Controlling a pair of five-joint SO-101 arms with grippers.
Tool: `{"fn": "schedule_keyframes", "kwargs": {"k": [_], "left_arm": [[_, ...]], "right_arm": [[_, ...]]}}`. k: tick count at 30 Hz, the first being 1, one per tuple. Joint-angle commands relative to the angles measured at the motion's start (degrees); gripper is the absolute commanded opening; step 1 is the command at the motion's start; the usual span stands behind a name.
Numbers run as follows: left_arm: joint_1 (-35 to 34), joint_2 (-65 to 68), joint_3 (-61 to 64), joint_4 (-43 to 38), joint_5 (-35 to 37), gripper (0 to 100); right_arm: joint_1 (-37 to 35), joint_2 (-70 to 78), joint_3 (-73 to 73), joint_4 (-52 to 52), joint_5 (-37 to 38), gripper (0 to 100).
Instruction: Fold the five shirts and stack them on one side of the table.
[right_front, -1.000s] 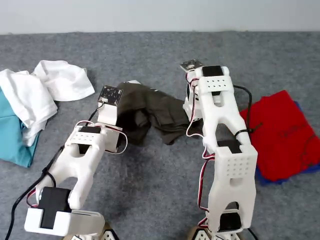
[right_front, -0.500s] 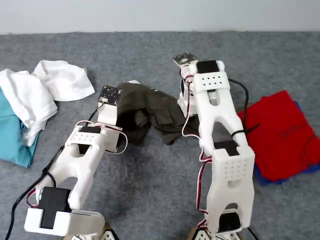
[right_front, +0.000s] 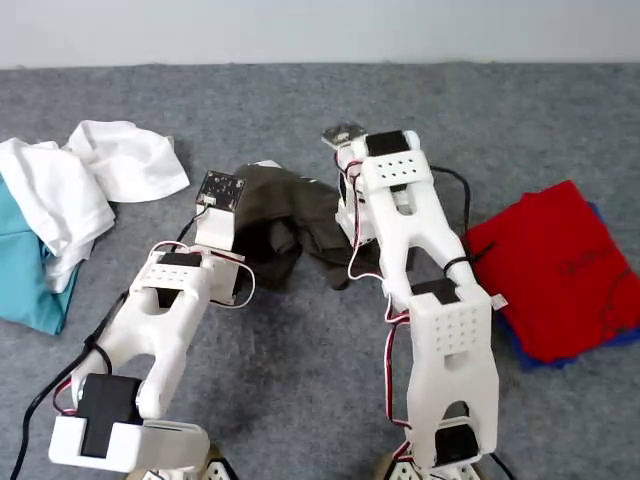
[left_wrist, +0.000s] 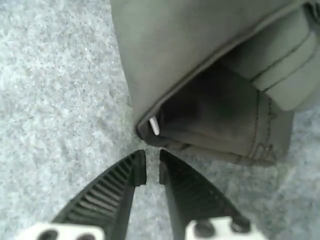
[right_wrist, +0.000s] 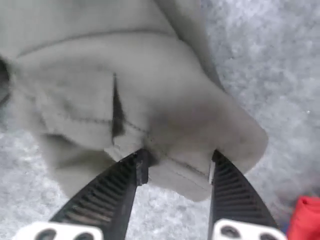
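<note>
1. The left pincer (left_wrist: 152, 169) has its two black fingers drawn almost together. Only a thin slit shows between the tips, and nothing is in it.
2. It hangs over bare grey bench (left_wrist: 55, 100). Its tips are just short of a folded edge of the dark olive shirt (left_wrist: 200, 65) and do not touch it.
3. The right pincer (right_wrist: 177, 167) stands part open, with a rounded lobe of the same dark olive shirt (right_wrist: 130, 90) lying between its tips. The cloth bunches against one finger (right_wrist: 127, 185); I cannot tell whether the other finger touches it.
4. In the high view the dark olive shirt (right_front: 290, 215) lies crumpled near the middle of the bench (right_front: 300, 380), between the two arms.
5. The left arm (right_front: 165, 300) comes in at the shirt's 8 o'clock, its wrist over the shirt's near edge. The right arm (right_front: 420, 260) stretches along the shirt's 3 o'clock side and covers part of it.
6. Out at the bench's 10 o'clock, a white shirt lies rumpled in two joined lobes.
7. At 9 o'clock a teal shirt (right_front: 25, 270) lies partly under the white one and runs off the view's edge.
8. At 3 o'clock, well apart from the dark shirt, a red shirt (right_front: 560, 265) lies flat on top of a blue shirt (right_front: 520, 350). Only a rim of the blue one shows around it.
</note>
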Motion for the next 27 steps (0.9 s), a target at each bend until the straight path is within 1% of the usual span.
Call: {"fn": "schedule_keyframes", "kwargs": {"k": [1,4,5,10,12,14,19,23,27], "left_arm": [[0.0,-2.0,-0.2,-0.9,0.0,5],[0.0,-2.0,-0.2,-0.9,0.0,5],[0.0,-2.0,-0.2,-0.9,0.0,5],[0.0,-2.0,-0.2,-0.9,0.0,5],[0.0,-2.0,-0.2,-0.9,0.0,5],[0.0,-2.0,-0.2,-0.9,0.0,5],[0.0,-2.0,-0.2,-0.9,0.0,5],[0.0,-2.0,-0.2,-0.9,0.0,5],[-0.1,-2.0,-0.2,-0.9,0.0,5]], "right_arm": [[0.8,1.8,-2.3,-1.4,-0.6,20.3],[2.2,3.0,-2.3,-1.9,-0.6,19.9],[2.6,3.1,-2.3,-1.9,-0.6,18.2],[3.6,3.1,-2.3,-1.9,-0.4,0.1],[3.6,3.1,-2.3,-1.9,-0.4,2.8],[3.6,3.1,-2.3,-1.9,-0.3,0.7],[3.6,1.9,-2.4,-1.4,-0.2,1.0],[3.6,-4.0,-2.4,-0.2,-0.1,1.0],[3.6,-13.0,-2.4,2.5,-0.1,1.0]]}}
